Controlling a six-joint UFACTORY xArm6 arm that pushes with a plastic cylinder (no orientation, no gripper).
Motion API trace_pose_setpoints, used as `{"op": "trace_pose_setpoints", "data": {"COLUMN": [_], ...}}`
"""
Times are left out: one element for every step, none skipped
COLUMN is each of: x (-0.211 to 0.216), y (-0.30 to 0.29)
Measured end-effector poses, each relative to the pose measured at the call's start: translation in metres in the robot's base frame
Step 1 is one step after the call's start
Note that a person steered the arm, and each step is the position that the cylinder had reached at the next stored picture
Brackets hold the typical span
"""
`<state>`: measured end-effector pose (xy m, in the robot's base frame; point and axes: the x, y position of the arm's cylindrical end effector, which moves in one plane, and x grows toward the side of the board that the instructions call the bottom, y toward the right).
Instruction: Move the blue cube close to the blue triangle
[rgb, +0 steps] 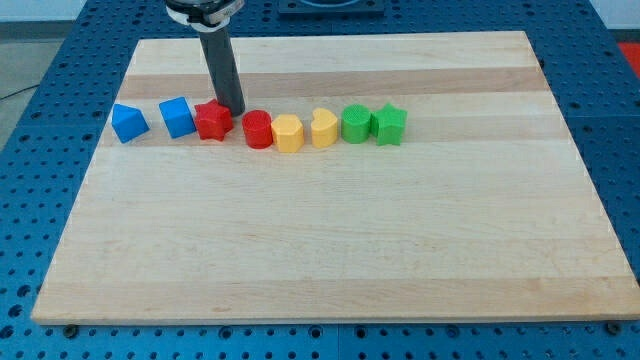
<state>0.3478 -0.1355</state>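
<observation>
The blue cube (177, 117) sits on the wooden board at the view's upper left. The blue triangle (129, 122) lies a short gap to its left. My tip (236, 110) is just right of the red star (212, 120), which touches the blue cube's right side. The tip is right of the blue cube, with the red star between them.
A row of blocks runs to the right: a red cylinder (257, 129), a yellow block (287, 133), a yellow heart-like block (323, 128), a green cylinder (355, 124) and a green star (389, 124). The board's left edge (95, 160) is near the blue triangle.
</observation>
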Motion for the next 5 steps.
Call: {"op": "trace_pose_setpoints", "data": {"x": [0.008,0.010,0.005,-0.023,-0.020], "y": [0.000,0.000,0.000,-0.007,-0.041]}}
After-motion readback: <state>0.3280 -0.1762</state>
